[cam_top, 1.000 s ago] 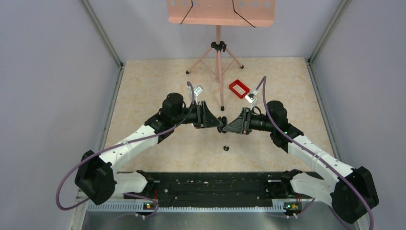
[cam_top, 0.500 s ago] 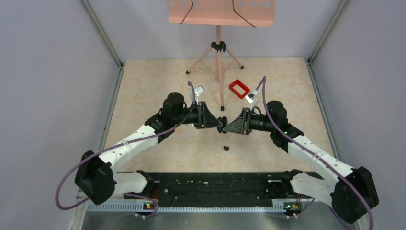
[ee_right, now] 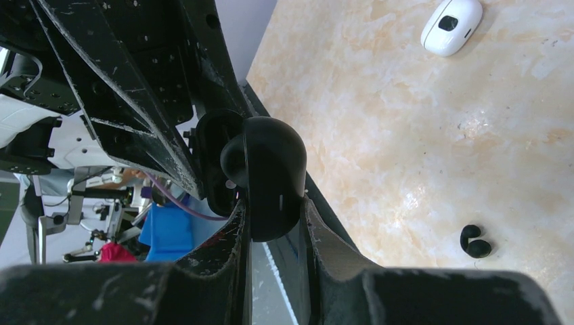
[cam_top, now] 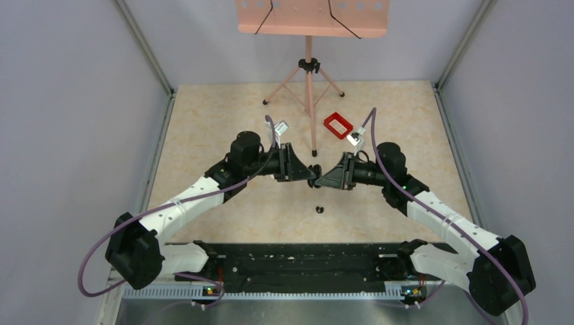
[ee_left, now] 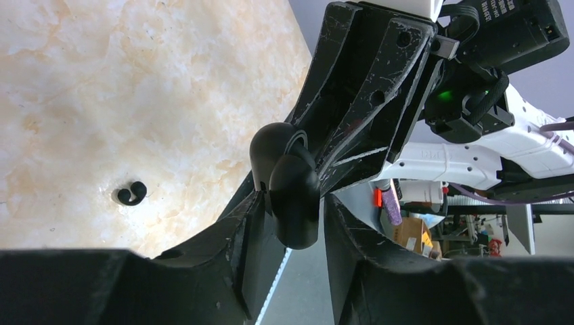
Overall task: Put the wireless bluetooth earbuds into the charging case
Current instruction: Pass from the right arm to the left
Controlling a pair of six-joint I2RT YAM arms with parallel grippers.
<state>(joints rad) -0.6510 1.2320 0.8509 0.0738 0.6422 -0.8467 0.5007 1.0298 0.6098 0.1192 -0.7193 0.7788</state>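
The black charging case (cam_top: 315, 179) hangs above the table's middle, where both grippers meet tip to tip. My right gripper (ee_right: 271, 211) is shut on the case's rounded body (ee_right: 272, 172); a hinged part stands open beside it toward the left arm. My left gripper (ee_left: 292, 206) straddles the case's other rounded end (ee_left: 295, 196), with a thin gap still showing at the right finger, so it is open. One small black earbud (cam_top: 320, 208) lies loose on the table in front of the grippers, also seen as the earbud (ee_left: 132, 193) in the left wrist view and the earbud (ee_right: 475, 241) in the right wrist view.
A red rectangular frame (cam_top: 338, 125) lies behind the right gripper. A pink music stand's tripod (cam_top: 309, 88) stands at the back centre. A white rounded object (ee_right: 451, 26) rests on the table in the right wrist view. Grey walls enclose the table on three sides.
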